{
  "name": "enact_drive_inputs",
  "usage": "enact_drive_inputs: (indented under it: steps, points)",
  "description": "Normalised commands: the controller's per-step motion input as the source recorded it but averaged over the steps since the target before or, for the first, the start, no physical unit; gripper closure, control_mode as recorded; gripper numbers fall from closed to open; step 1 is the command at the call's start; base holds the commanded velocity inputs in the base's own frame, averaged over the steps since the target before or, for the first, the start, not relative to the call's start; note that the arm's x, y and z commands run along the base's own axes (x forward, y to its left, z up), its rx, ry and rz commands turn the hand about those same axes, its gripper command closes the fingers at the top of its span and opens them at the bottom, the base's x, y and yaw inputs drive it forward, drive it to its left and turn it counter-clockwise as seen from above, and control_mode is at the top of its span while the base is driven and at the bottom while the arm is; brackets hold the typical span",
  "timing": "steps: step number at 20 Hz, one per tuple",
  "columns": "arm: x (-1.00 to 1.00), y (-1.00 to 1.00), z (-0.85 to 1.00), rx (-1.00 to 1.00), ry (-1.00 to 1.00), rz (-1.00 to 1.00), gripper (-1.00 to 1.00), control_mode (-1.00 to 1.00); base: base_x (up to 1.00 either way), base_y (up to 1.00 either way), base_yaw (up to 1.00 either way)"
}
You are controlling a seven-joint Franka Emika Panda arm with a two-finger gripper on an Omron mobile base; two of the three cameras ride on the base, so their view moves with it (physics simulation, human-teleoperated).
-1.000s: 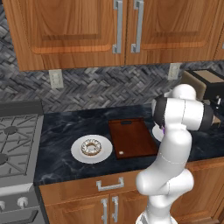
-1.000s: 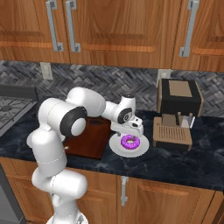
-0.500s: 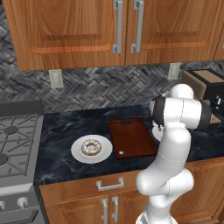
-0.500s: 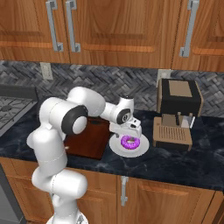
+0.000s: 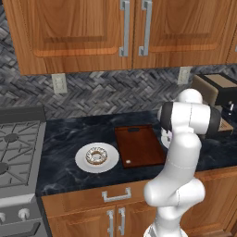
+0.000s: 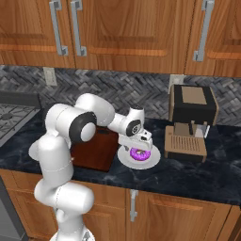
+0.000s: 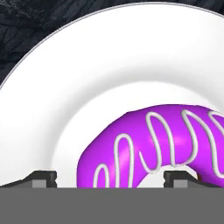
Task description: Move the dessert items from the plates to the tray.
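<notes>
The purple donut (image 7: 148, 144) with white squiggles lies on a white plate (image 7: 87, 65) just right of the tray (image 6: 96, 150). My gripper (image 7: 111, 179) is open and low over this donut (image 6: 140, 153). One fingertip (image 7: 43, 178) stands outside the ring and the other fingertip (image 7: 179, 177) is at its hole, so the ring's side lies between them. In the right base view the gripper (image 6: 140, 148) touches down at the plate (image 6: 153, 161). The brown speckled donut (image 5: 96, 156) rests on the second plate (image 5: 83, 163), left of the tray (image 5: 140, 145).
A brown coffee machine (image 6: 190, 122) stands close to the right of the purple donut's plate. A stove (image 5: 16, 152) sits at the far left of the dark counter (image 5: 65, 139). Wooden cabinets (image 5: 125, 32) hang above.
The hand has sunk slightly toward the purple donut. Both donuts, the plates and the tray have stayed in place.
</notes>
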Motion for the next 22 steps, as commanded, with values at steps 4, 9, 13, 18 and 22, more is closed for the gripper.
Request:
enact_drive_inputs:
  steps: [4,9,13,18,22]
  points:
    - [0.0,0.02,-0.2,0.0,0.01,0.0,-1.0,-1.0,0.0,0.0,0.0]
    - [0.01,0.06,-0.04,0.0,0.0,0.0,1.0,-1.0,0.0,0.0,0.0]
    - [0.0,0.0,0.0,0.0,-0.01,0.0,1.0,-1.0,0.0,0.0,0.0]
    - [0.0,0.17,0.23,0.0,0.0,-0.01,1.0,-1.0,0.0,0.0,0.0]
    - [-0.02,0.31,0.29,0.0,-0.03,0.0,1.0,-1.0,0.0,0.0,0.0]
